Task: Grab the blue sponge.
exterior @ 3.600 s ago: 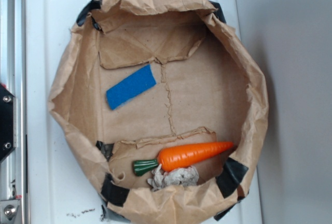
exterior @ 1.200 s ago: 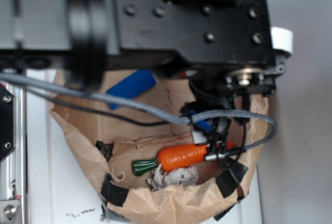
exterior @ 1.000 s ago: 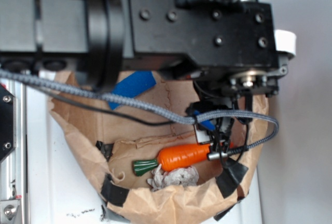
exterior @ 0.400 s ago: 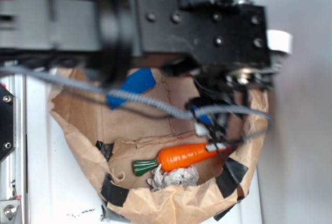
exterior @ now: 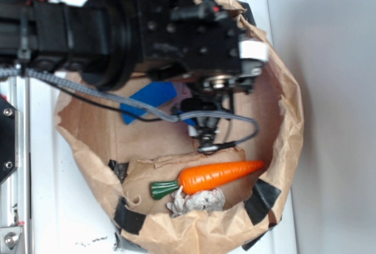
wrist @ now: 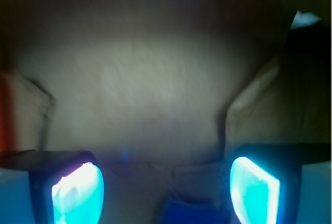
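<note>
The thin bright-blue rectangular sponge (exterior: 150, 98) lies flat near the crumpled brown paper basin's (exterior: 282, 148) upper-left rim, half under the black arm. The gripper (wrist: 166, 190) hangs open to the right of it, its 2 glowing pads (wrist: 78, 193) apart, ready to straddle it.

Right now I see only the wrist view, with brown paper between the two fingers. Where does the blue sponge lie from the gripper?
Observer: In the exterior view, the blue sponge lies flat on the bag floor, picture-left of the gripper, partly under the arm.
Operator: Is anything else close?
Observer: A toy carrot lies below the gripper in the picture, apart from it.
Operator: Anything more?
Observer: A crumpled paper wad touches the carrot.
</note>
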`<state>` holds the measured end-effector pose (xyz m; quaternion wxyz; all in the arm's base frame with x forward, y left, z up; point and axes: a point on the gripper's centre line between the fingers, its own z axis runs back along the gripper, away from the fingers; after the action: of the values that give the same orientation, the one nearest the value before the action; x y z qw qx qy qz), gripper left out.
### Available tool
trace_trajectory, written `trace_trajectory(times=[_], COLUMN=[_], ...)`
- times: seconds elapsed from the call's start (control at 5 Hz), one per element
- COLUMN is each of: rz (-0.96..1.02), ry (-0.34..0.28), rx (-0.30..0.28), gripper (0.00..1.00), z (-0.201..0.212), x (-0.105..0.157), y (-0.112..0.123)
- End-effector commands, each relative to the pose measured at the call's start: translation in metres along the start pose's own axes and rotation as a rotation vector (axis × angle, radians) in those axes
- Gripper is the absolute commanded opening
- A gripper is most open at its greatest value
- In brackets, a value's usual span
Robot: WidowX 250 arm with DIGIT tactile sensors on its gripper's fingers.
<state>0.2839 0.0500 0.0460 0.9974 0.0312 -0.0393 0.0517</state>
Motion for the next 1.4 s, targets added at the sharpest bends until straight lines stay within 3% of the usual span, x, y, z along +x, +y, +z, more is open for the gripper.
trace_trajectory(times=[0.0,0.4,0.8,1.0,1.2], rz=[-0.027,-0.010,0.069,0.122,0.206], ry=[-0.060,-0.070,0.022,0.072,0.103], rx=[0.014,0.028,-0.093,-0.118,-0.104], gripper=[1.00,1.00,1.00,1.00,1.00], z=[-0.015,-0.028,0.033,0.045,0.048], x=[-0.014,-0.020,-0.003,0.002,-0.002], y=[0.025,0.023,0.035,0.046,0.056])
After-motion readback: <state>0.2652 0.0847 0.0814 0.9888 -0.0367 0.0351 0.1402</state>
